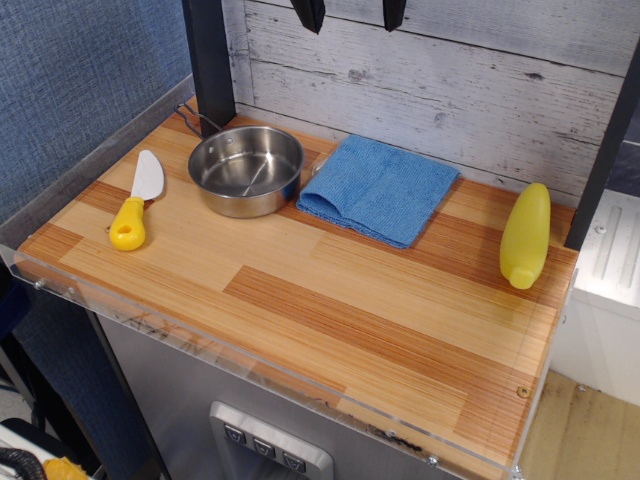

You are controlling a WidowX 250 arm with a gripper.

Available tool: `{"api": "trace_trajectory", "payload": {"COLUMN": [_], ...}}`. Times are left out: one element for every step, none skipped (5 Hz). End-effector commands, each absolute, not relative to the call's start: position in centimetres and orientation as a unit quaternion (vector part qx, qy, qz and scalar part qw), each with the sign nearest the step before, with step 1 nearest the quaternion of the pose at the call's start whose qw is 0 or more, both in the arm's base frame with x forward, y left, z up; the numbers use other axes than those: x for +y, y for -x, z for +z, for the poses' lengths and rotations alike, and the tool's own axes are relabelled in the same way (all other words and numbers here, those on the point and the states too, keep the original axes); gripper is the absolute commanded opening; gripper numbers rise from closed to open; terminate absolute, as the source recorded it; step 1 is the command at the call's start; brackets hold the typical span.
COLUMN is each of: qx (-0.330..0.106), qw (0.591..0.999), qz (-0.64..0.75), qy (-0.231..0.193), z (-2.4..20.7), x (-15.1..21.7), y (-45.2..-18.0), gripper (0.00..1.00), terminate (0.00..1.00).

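Only two dark fingertips of the gripper [350,12] are seen, at the top edge of the view, high above the back of the counter [330,310]. The fingertips are set apart with a clear gap between them, and nothing is held there. Directly below the gripper, a folded blue cloth [378,188] is laid flat near the rear wall of whitewashed planks [450,90]. Below and to the left of the gripper, a steel pot [245,168] is placed upright, just beside the cloth's left edge; its thin handle is pointed toward the back corner, where a dark post [210,60] is mounted. Farther left of the pot, a knife with a white blade and a yellow handle [135,203] is laid flat, blade pointing to the rear. Well off to the right of the gripper, a yellow bottle [525,235] is laid on its side near the counter's right edge.
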State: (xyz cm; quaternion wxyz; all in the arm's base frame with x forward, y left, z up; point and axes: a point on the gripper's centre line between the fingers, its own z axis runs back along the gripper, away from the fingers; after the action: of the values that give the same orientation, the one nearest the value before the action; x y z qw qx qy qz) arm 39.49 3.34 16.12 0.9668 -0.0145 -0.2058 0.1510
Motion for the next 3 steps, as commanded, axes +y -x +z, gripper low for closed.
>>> {"api": "trace_trajectory", "payload": {"qx": [-0.206, -0.204, -0.188], "qw": [0.967, 0.973, 0.975], "qz": [0.151, 0.106, 0.11], "qy": [0.015, 0.021, 0.032], "z": [16.1, 15.7, 14.9], "x": [3.3, 0.6, -2.1], "y": [-39.5, -39.5, -38.8], "gripper": [1.0, 1.0, 1.0], "terminate": [0.0, 0.0, 0.0]}}
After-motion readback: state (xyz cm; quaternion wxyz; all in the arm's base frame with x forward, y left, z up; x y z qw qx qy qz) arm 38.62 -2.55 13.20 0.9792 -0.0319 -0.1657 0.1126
